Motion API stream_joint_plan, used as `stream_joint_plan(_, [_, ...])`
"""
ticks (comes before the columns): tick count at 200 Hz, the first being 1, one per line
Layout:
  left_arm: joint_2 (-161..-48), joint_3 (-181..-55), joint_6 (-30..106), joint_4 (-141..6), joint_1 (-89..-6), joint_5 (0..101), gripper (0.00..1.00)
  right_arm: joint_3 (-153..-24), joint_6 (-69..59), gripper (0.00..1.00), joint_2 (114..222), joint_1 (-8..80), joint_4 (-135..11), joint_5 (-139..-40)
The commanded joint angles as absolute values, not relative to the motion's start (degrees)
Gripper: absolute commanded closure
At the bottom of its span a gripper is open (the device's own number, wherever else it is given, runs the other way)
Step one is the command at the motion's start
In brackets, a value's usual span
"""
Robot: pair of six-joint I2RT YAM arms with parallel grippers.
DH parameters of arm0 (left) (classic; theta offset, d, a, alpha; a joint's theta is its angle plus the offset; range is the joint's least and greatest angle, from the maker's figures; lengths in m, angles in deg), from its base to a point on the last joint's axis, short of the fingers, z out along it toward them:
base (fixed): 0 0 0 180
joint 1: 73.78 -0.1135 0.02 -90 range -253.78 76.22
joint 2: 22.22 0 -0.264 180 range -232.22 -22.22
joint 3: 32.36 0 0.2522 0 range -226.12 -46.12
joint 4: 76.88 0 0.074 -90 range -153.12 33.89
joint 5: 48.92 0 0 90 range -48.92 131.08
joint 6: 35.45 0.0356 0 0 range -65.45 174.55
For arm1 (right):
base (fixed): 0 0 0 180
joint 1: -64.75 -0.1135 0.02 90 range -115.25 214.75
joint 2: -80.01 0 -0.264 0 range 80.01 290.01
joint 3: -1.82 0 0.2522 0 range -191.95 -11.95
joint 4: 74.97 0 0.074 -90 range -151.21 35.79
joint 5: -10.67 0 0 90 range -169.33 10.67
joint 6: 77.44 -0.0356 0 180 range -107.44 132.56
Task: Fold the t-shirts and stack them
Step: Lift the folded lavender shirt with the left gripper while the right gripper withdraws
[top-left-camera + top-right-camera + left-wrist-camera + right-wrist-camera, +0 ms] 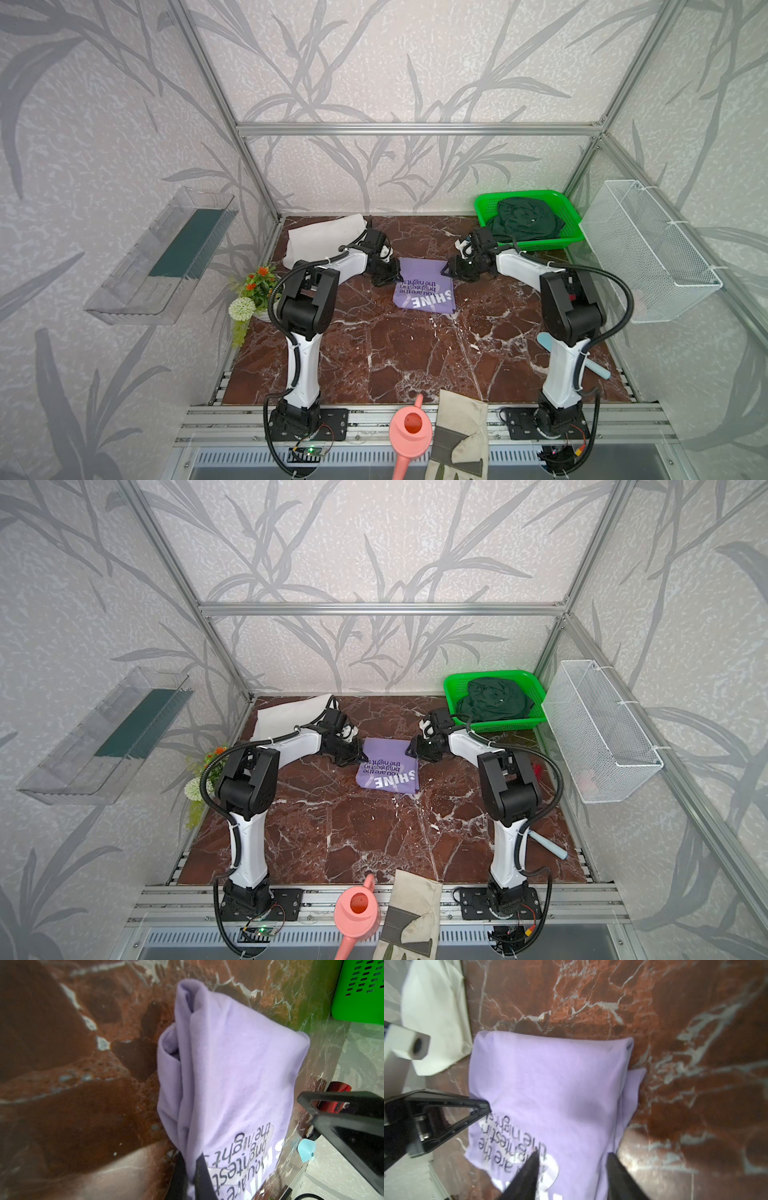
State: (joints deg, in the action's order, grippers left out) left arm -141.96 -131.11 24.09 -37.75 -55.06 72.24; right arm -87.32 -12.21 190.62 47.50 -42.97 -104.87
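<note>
White shells, black joints; black left pincer, right pincer

Folded lavender tee, white tee, crumpled green tee

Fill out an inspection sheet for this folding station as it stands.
Surface: red-brown marble-pattern tabletop; no spills seen.
Job's things: lavender t-shirt folded at centre; white t-shirt laid at the far left corner; dark green t-shirt crumpled in the green basket, far right.
Clutter: pink watering can and work glove at the near edge; artificial flowers at the left edge; pale blue tool at near right.
Grippers: left gripper shut on the lavender t-shirt's edge; right gripper open, fingers spread over its opposite edge.
Cables: black hoses loop off the left arm and right arm; no snag seen.
Surroundings: aluminium frame, leaf-print walls; clear shelf on the left wall, white mesh basket on the right.
</note>
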Motion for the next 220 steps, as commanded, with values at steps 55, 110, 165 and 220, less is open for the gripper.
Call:
stream_joint_plan(55, [-145.44, -154.25, 35.85, -8.66, -55.14, 56.05, 1.00, -72.71, -8.06, 0.01, 167.80, 43.09, -46.93, -102.53])
stream_joint_plan(110, [-153.05, -173.85, 40.39, 2.13, -55.41, 47.93, 1.00, -63.85, -13.51, 0.01, 161.93, 37.73, -55.16, -104.33])
stream_joint_plan(165, [-160.05, -191.34, 45.46, 8.08, -56.20, 33.05, 1.00, -63.19, -13.40, 0.01, 162.80, 37.52, -53.68, -104.60])
stream_joint_plan(220, [-159.27, -191.75, 54.47, 0.22, -57.47, 19.90, 1.00, -64.24, -13.32, 0.01, 164.88, 37.51, -53.28, -105.36])
